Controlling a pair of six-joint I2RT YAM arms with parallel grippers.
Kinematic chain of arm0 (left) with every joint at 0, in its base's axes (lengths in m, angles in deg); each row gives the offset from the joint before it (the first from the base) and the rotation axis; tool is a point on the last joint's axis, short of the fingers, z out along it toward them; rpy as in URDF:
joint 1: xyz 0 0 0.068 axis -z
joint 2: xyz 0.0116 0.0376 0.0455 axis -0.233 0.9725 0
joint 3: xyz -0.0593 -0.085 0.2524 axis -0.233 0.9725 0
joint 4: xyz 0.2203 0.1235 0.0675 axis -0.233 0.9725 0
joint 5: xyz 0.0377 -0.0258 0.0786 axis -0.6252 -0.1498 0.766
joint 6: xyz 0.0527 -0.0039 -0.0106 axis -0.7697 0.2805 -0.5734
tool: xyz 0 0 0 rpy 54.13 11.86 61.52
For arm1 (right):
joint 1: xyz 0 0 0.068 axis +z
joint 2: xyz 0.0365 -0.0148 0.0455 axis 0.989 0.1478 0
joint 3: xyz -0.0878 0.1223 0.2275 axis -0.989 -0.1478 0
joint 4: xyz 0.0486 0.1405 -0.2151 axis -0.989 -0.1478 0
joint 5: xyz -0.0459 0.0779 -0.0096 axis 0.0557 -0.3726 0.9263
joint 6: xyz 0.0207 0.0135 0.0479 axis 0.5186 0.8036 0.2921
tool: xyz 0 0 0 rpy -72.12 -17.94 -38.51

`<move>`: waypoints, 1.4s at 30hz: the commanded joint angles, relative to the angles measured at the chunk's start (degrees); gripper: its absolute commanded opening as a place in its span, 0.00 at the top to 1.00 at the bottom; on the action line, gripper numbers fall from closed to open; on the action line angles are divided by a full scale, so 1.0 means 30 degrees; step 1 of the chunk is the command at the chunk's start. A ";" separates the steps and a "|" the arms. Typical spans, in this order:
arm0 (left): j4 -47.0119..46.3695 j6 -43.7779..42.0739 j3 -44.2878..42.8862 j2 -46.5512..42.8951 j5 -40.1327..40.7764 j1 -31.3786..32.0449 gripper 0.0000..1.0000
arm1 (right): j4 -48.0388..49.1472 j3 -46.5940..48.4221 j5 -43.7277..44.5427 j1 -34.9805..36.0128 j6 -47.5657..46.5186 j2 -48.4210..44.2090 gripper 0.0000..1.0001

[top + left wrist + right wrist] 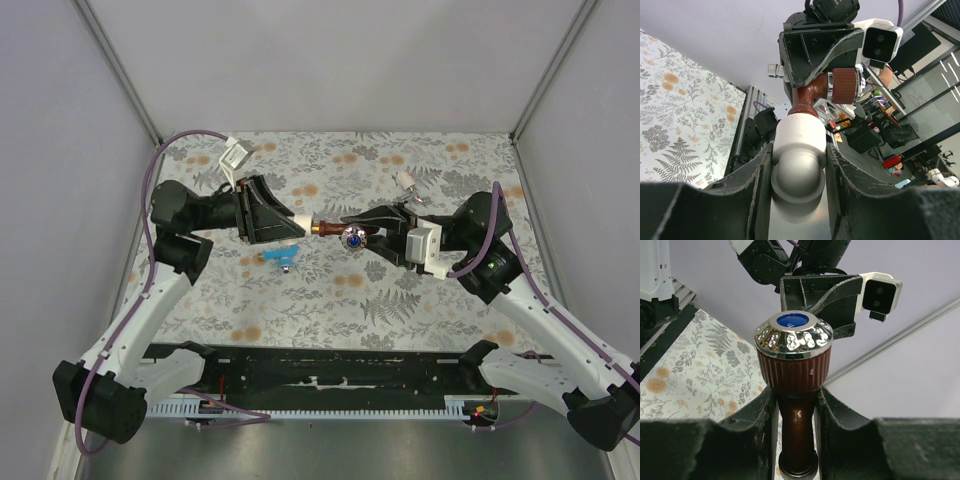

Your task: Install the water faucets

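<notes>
Grey walls enclose a floral-patterned counter [330,300]. Above its centre, the left end effector [298,228] clamps a white pipe fitting [309,227]. The right end effector [352,225] grips the copper faucet [330,230], whose stem meets the fitting's mouth. Threading seems underway; the next move calls for turning the fitting while keeping it aligned. A blue faucet [282,259] lies at 7 o'clock.

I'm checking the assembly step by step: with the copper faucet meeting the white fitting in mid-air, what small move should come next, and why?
Probably turn the left pincer about the stem's axis, threading the white fitting onto the copper faucet, while the right pincer holds it steady. Both parts are gripped, lined up and touching, yet some stem shows between them.
</notes>
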 commanded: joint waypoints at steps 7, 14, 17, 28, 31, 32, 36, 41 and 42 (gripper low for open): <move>-0.0432 -0.0107 -0.0979 -0.0982 -0.0133 0.0404 0.98 | 0.1197 0.0462 0.0835 0.0068 -0.0195 -0.0131 1.00; -0.0432 -0.0048 -0.0833 -0.0866 0.0246 0.0638 0.98 | 0.2810 0.0258 -0.0015 0.0098 0.1387 -0.0190 1.00; -0.0402 -0.0019 -0.0832 -0.0719 0.0511 0.0638 0.98 | 0.2987 0.0198 -0.0191 0.0040 0.1798 -0.0219 1.00; -0.0490 0.0128 -0.1066 -0.0572 0.1624 0.0726 0.98 | 0.3046 -0.0036 -0.0601 0.0068 0.2413 -0.0131 1.00; -0.1161 0.0652 -0.1009 -0.0427 0.1683 0.0726 0.98 | 0.3046 -0.0123 -0.0660 0.0069 0.2502 -0.0073 1.00; -0.1686 0.0945 -0.0950 -0.0397 0.1683 0.0726 0.98 | 0.3017 -0.0124 -0.0660 0.0097 0.2560 -0.0073 1.00; -0.2890 0.1767 -0.0774 -0.0162 0.1509 0.0726 0.98 | 0.2958 -0.0270 -0.0660 0.0098 0.2619 -0.0014 1.00; -0.3303 0.1798 -0.0715 -0.0308 0.0894 0.0726 0.98 | 0.2725 -0.0300 -0.0660 0.0127 0.2445 0.0190 1.00; -0.3303 0.1740 -0.0715 -0.0338 0.0718 0.0726 0.98 | 0.2637 -0.0271 -0.0660 0.0098 0.2357 0.0220 1.00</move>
